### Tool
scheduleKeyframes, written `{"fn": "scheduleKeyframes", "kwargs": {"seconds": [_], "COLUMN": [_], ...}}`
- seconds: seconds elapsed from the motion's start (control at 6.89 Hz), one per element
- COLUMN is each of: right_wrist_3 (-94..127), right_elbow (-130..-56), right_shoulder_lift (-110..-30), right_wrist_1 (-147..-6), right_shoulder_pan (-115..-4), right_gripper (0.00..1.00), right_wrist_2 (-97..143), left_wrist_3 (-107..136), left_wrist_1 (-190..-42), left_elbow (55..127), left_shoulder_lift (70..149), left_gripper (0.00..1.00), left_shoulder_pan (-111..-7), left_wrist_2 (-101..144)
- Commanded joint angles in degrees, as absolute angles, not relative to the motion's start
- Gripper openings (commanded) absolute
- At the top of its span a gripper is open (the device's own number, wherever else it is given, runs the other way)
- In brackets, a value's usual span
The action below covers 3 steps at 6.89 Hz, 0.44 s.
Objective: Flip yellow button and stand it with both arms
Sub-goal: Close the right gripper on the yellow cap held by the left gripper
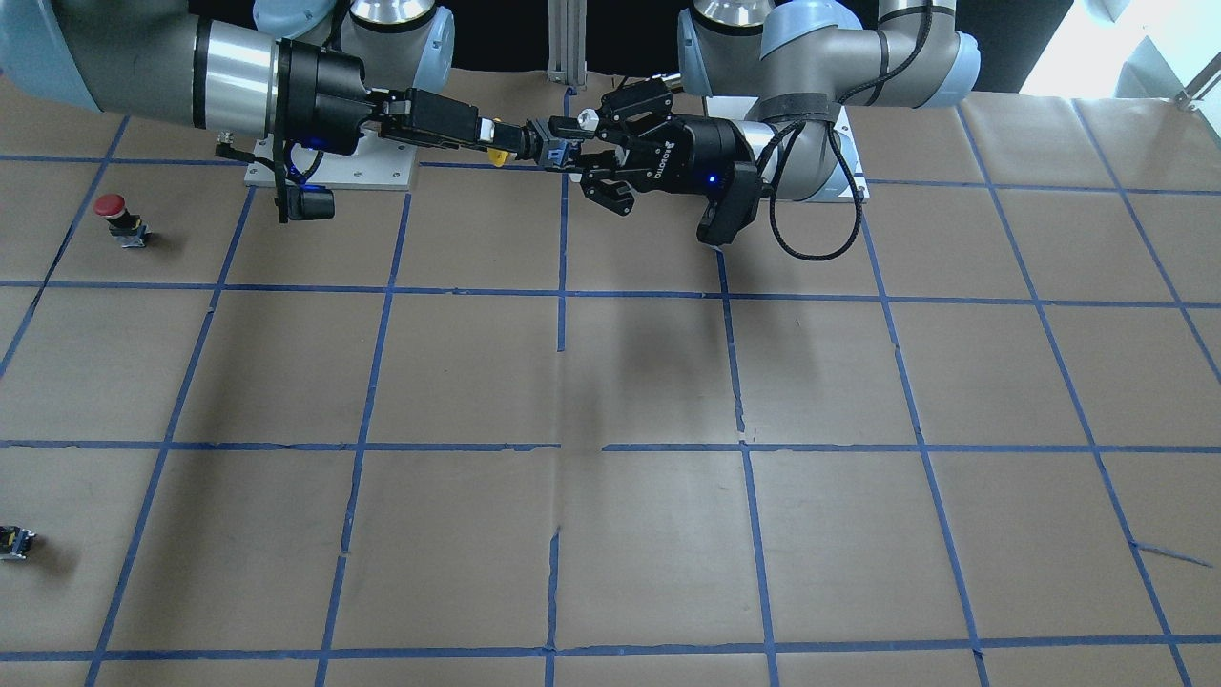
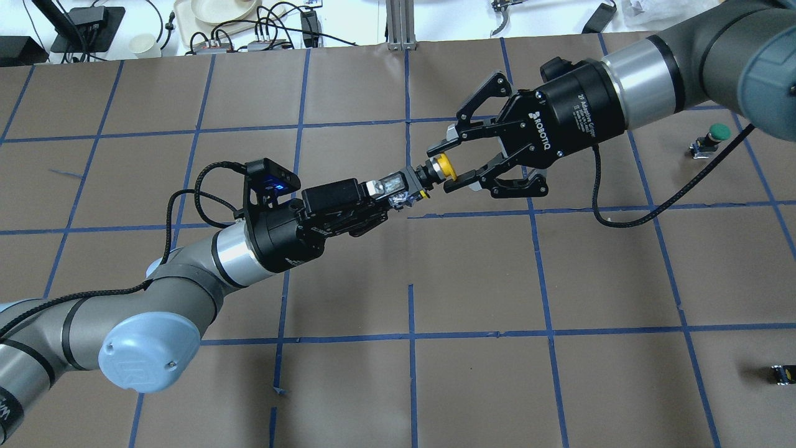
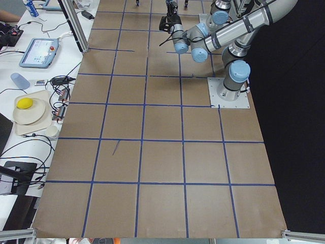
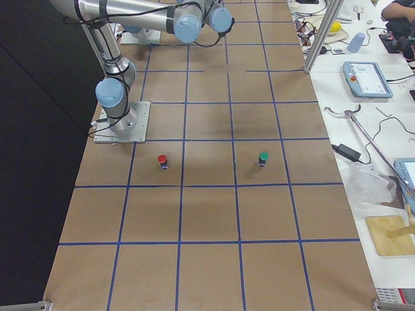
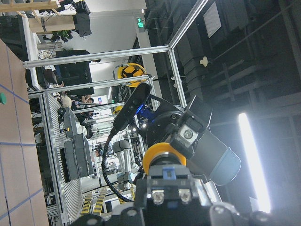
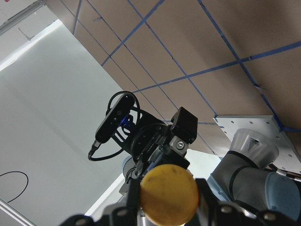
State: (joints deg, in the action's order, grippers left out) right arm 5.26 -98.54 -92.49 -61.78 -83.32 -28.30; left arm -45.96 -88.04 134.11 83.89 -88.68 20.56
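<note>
Nearest, the left hand (image 2: 403,185) is clamped on the black-and-grey body of the yellow button (image 6: 169,190). It holds the button up off the tabletop (image 2: 348,386), cap pointing away from its own wrist and straight at the right hand (image 2: 446,167). That hand is partly spread, with one finger on each side of the yellow cap. Its fingers (image 2: 479,175) sit very close to the cap's rim, but whether they press on it I cannot tell. The two hands meet nose to nose high over the middle of the table.

Below them lies brown paper ruled into squares by blue tape (image 2: 410,336). On the right arm's side stand a green-capped button (image 2: 719,131) and a red-capped button (image 1: 111,206).

Beyond the far edge is a white bench (image 2: 74,56) with cables, a plate (image 2: 217,9) and a cup (image 2: 144,45).
</note>
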Motion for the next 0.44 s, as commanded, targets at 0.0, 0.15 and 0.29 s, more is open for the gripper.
{"fn": "scheduleKeyframes", "kwargs": {"seconds": [0.0, 0.15, 0.29], "right_wrist_3": [5.27, 5.27, 5.1], "right_elbow": [-98.26, -98.17, -98.09], "right_shoulder_lift": [-92.55, -92.46, -92.55], "right_wrist_1": [-61.87, -61.87, -62.48], "right_shoulder_pan": [-83.32, -83.23, -83.06], "right_gripper": [0.16, 0.16, 0.16], "right_wrist_2": [-28.3, -28.3, -28.39], "left_wrist_3": [-45.97, -45.79, -45.44], "left_wrist_1": [-87.98, -88.07, -88.07], "left_elbow": [134.03, 133.95, 133.68], "left_shoulder_lift": [83.76, 83.85, 83.85], "left_gripper": [0.61, 0.93, 0.99], "left_shoulder_pan": [-88.68, -88.68, -88.51], "left_wrist_2": [20.57, 20.57, 20.48]}}
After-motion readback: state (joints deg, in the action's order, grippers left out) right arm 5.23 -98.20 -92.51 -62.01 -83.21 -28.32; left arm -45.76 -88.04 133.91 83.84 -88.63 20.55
